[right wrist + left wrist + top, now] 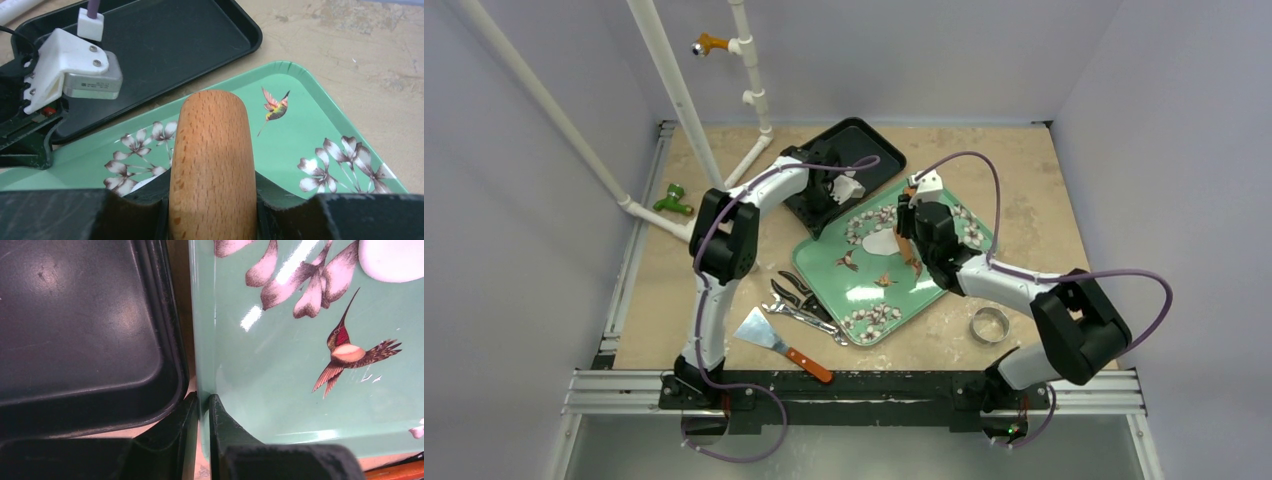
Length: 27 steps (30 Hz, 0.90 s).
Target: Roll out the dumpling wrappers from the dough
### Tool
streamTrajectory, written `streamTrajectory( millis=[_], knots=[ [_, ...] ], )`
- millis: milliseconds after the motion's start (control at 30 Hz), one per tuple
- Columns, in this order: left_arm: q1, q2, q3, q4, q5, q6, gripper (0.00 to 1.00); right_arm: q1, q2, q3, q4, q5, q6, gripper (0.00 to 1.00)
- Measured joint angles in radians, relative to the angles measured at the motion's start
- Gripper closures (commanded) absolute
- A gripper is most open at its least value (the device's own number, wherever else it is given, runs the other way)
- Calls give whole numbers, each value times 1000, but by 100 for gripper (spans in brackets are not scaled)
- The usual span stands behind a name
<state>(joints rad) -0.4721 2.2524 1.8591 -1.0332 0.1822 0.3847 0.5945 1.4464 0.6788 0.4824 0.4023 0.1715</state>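
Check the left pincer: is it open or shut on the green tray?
Shut on the green tray: the left pincer has one finger each side of the tray's raised edge, no gap visible.

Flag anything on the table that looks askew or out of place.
The green tray sits skewed, one rim close beside the black tray and pinched in the left gripper. The metal ring lies apart, off the tray. Nothing looks spilled or damaged.
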Motion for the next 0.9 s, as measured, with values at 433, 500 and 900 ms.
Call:
streamTrajectory(
  millis=[433, 500, 900],
  knots=[
    [-8, 2, -4, 8, -19, 2, 91, 32, 119, 44, 112, 0, -45, 100],
    [-7, 5, -4, 7, -23, 2, 96, 57, 141, 49, 138, 2, -45, 100],
    [-7, 22, 21, -16, -18, 2, 100, 154, 142, -34, 276, -27, 81, 100]
  ],
)
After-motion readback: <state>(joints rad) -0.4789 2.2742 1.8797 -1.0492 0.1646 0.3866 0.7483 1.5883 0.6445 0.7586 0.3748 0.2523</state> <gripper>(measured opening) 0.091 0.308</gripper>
